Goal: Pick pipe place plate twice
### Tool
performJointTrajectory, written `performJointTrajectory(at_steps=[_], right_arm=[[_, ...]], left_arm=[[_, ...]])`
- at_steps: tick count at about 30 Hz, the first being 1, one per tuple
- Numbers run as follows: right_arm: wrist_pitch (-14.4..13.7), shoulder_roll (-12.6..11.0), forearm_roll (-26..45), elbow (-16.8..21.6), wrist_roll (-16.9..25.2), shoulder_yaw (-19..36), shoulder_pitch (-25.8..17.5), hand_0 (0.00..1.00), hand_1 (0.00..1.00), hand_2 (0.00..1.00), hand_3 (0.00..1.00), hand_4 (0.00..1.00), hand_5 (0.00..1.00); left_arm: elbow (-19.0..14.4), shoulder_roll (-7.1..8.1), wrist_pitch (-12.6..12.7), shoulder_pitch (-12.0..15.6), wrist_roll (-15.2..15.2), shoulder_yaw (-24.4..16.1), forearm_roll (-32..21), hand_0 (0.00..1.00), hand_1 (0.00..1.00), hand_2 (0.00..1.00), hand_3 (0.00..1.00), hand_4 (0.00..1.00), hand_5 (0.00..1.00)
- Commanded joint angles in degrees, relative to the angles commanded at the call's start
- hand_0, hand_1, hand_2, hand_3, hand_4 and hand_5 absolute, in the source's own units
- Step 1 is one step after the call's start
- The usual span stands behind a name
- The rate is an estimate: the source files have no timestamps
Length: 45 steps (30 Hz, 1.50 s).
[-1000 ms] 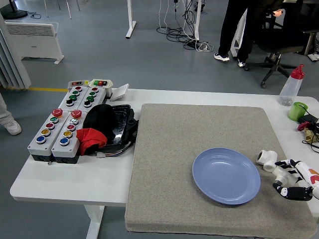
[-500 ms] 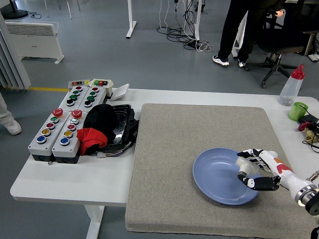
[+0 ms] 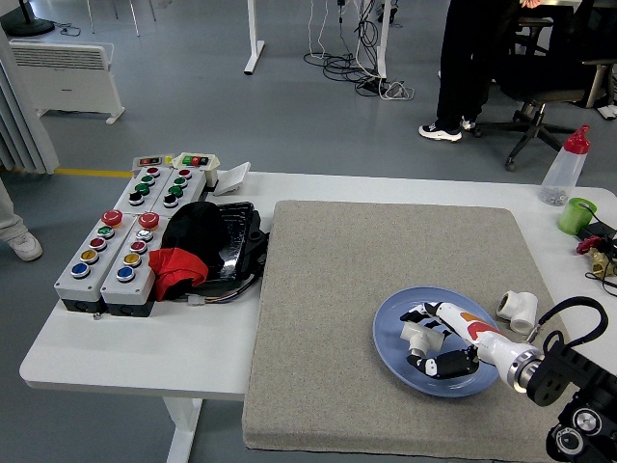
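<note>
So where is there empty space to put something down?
The grey mat is bare left of and behind the blue plate. It is crowded on the plate, where the robot hand holds a white pipe piece, and around the button boxes.

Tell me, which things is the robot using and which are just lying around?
Using: right hand, pipe in hand, second pipe, plate.
Lying around: button boxes, black and red cloth, squeeze bottle, green cup.

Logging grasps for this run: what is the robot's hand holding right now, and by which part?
The right hand grips a white pipe fitting by its sides, over the blue plate.
</note>
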Motion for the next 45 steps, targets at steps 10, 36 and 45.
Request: performJointTrajectory(at_steps=[10, 36, 45], right_arm=[[1.21, 0.36, 0.03, -0.88, 2.75, 1.18, -0.19, 0.998, 0.928, 0.998, 0.998, 0.872, 0.272], [-5.87, -4.65, -3.99, -12.92, 4.97, 10.83, 2.33, 0.973, 0.904, 0.998, 0.998, 0.794, 0.214], [-6.11, -4.54, -1.61, -19.69, 6.28, 7.55, 3.96, 0.945, 0.9, 0.998, 0.998, 0.786, 0.223]], left_arm=[[0.02, 0.0, 0.03, -0.02, -0.1, 0.13, -0.17, 0.634, 0.604, 0.633, 0.703, 0.626, 0.998], [-0.17, 0.0, 0.29, 0.2, 0.4, -0.35, 0.53, 0.634, 0.603, 0.632, 0.703, 0.629, 0.998], [-0.31, 0.0, 0.52, 0.53, 0.89, -0.97, 1.35, 0.633, 0.604, 0.633, 0.703, 0.629, 0.998]])
